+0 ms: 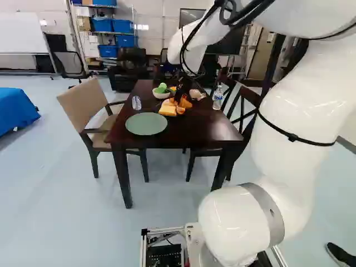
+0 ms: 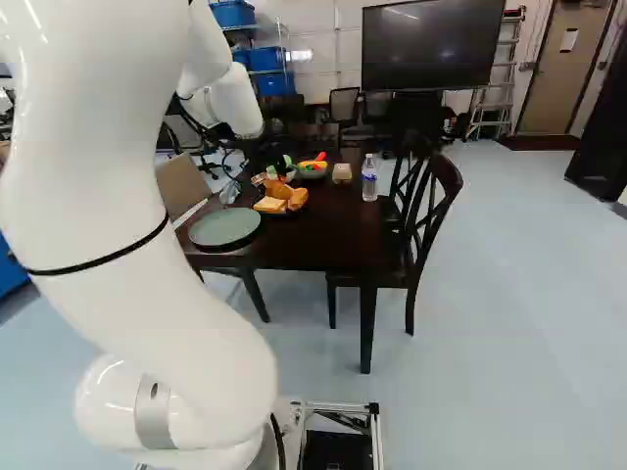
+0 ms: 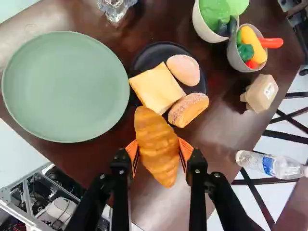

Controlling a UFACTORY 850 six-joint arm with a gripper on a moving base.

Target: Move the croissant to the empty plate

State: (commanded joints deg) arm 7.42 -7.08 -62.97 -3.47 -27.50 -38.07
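The gripper [image 1: 183, 88] is over the food on the dark table in the left base view. In the wrist view the gripper [image 3: 158, 156] is shut on the croissant [image 3: 157, 144], with an orange pad against each side. The empty plate [image 3: 65, 86], round and grey-green, lies beside the held croissant, toward the table's near edge. Just ahead of the fingers, a black plate [image 3: 147, 57] bears a square bread slice [image 3: 156, 89], a pale roll [image 3: 183, 70] and a sugared piece [image 3: 188, 109]. The croissant hides part of the black plate's surroundings.
Past the black plate stand a bowl with green pieces [image 3: 199, 26] and a bowl of toy vegetables [image 3: 236, 55]. A small box [image 3: 260, 93], a water bottle [image 2: 369, 180] and a clear glass object [image 1: 136, 103] are also on the table [image 1: 194, 130]. Chairs flank it.
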